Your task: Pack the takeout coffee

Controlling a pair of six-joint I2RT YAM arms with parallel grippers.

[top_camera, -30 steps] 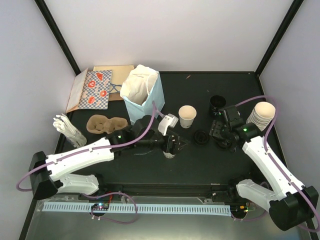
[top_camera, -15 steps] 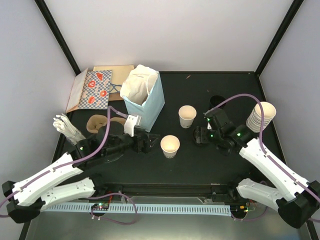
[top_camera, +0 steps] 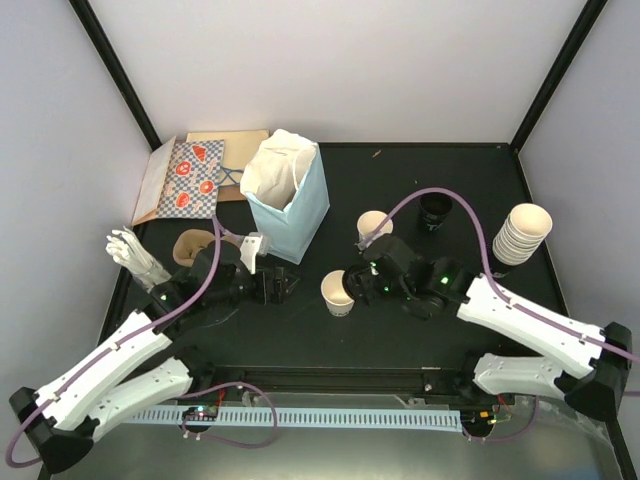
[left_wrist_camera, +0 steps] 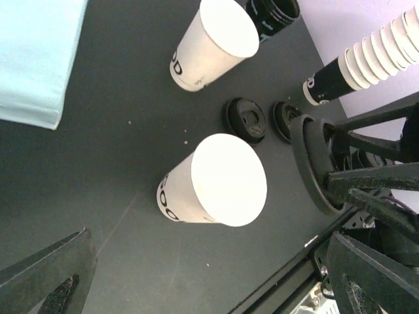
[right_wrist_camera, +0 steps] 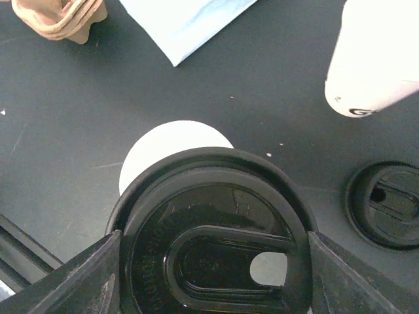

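On the black table (top_camera: 400, 180), the right gripper (top_camera: 357, 283) clamps a black lid (right_wrist_camera: 196, 196) above the lidless cup (top_camera: 338, 292); the left gripper (top_camera: 281, 287) gapes wide, empty.

Far cup (left_wrist_camera: 211, 40): partial "OOD"; near cup (left_wrist_camera: 219, 184) alike.

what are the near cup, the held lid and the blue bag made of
Near cup: paper, seemingly; matte cream-white, printed lettering.
Lid: likely plastic; glossy black, moulded ridges, sip hole.
Blue bag: probably fabric; matte, folded edges.
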